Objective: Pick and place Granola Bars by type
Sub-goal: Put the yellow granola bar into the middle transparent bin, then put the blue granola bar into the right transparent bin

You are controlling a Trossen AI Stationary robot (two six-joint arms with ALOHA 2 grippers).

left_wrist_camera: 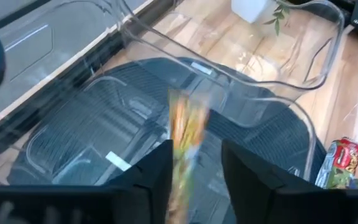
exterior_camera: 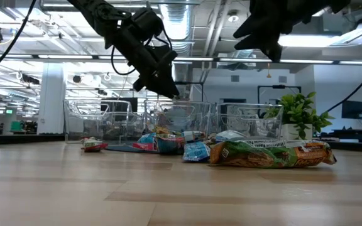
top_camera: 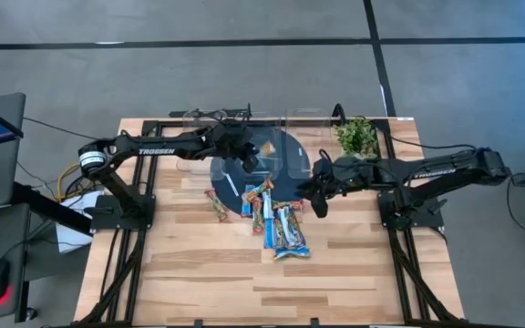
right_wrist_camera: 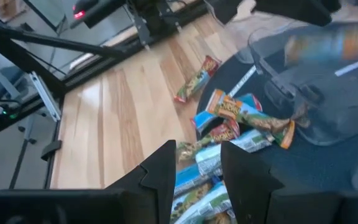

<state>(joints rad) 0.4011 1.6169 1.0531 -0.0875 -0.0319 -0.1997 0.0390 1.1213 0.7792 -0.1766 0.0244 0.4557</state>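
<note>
Several granola bars in blue-white, orange and green wrappers lie in a heap [top_camera: 276, 223] [right_wrist_camera: 229, 124] [exterior_camera: 269, 154] on the near edge of a dark round mat [top_camera: 231, 178] and on the wood beside it. One bar [top_camera: 217, 206] [right_wrist_camera: 196, 79] lies apart, to the heap's left. My left gripper [top_camera: 249, 159] [left_wrist_camera: 196, 180] hangs open over a clear bin [left_wrist_camera: 260, 81], with a blurred orange-green bar [left_wrist_camera: 185, 137] [right_wrist_camera: 334, 45] between and below its fingers. My right gripper [top_camera: 320, 202] [right_wrist_camera: 197, 168] hovers open above the heap's right side, holding nothing. My left gripper has the blurred orange-green bar [left_wrist_camera: 182, 162] running lengthwise between its two spread fingers, which point down into the clear bin. The bar shows close to one finger [left_wrist_camera: 157, 180], and I cannot tell whether it touches it. My right gripper touches nothing.
Clear plastic bins [top_camera: 272, 146] [exterior_camera: 187, 122] stand in a row along the far side, partly on the dark mat. A small green plant in a white pot [top_camera: 357, 137] [exterior_camera: 297, 116] sits at the far right corner. Bare wood [top_camera: 244, 282] stretches toward the near edge.
</note>
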